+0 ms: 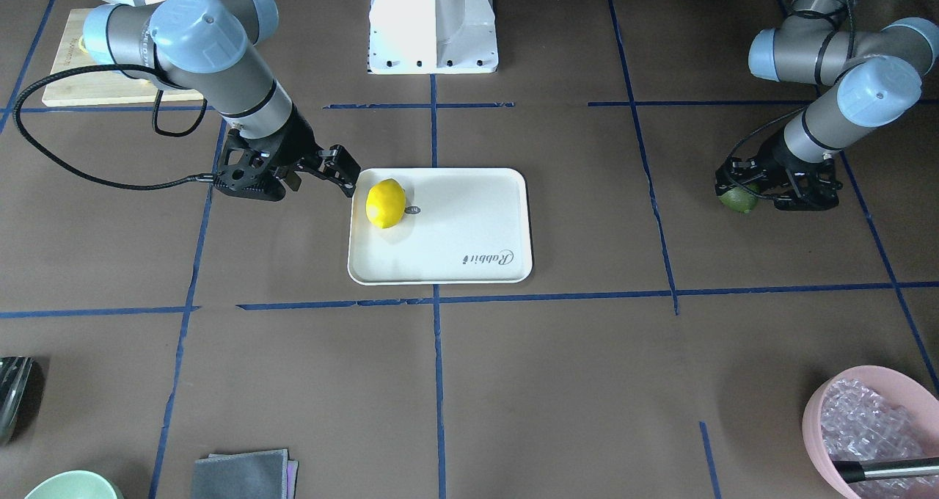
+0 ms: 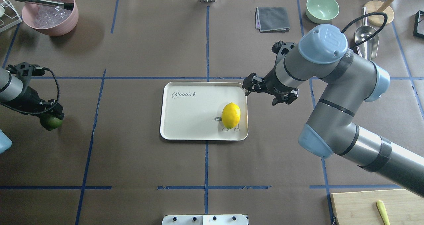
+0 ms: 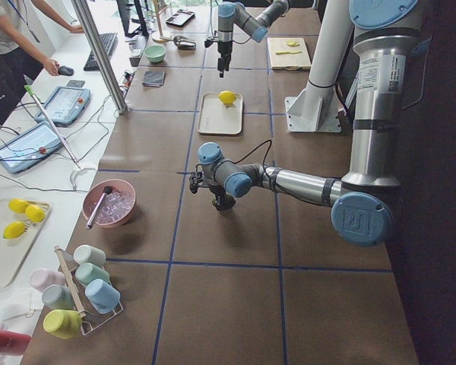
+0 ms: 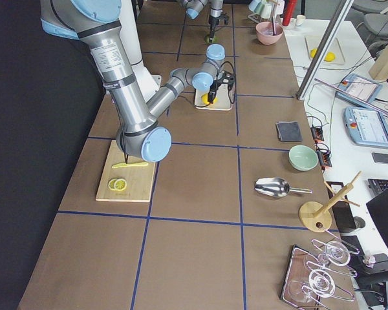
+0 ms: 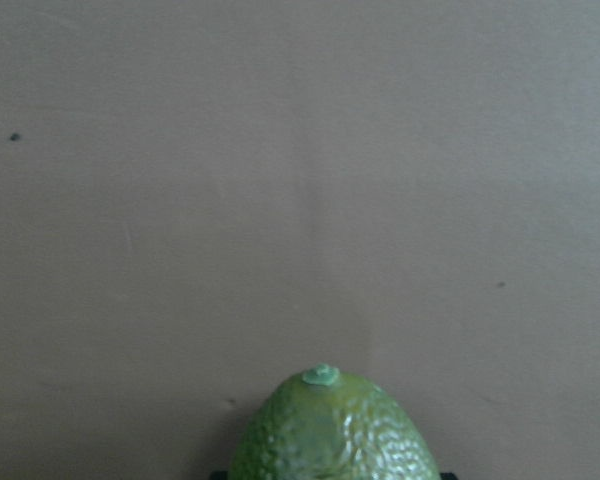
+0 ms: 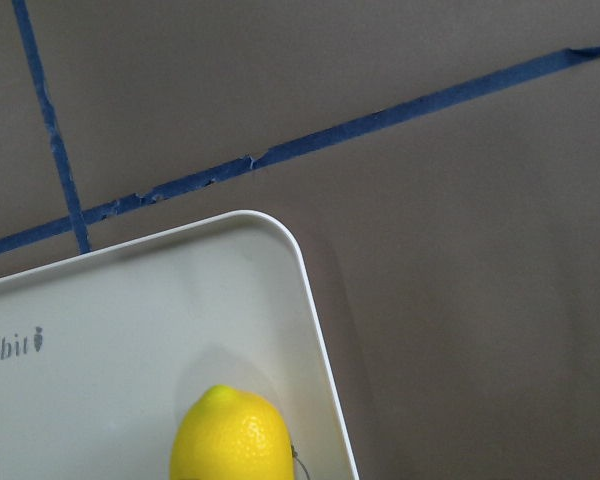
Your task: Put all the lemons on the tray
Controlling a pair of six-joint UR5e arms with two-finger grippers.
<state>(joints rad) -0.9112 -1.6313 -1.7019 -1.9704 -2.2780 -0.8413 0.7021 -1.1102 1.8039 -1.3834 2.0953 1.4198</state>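
Observation:
The bright yellow lemon lies on the cream-white tray, near its right edge; it also shows in the right wrist view. My right gripper is open and empty, just off the tray's far right corner. The dark green lemon is just above the brown table far to the left, apart from the tray. My left gripper is shut on it, low over the table. The left wrist view shows the lemon's dimpled tip close up.
A pink bowl stands at the far left. A grey cloth, a green bowl and a metal scoop lie at the far right. A bamboo cutting board is at the near right.

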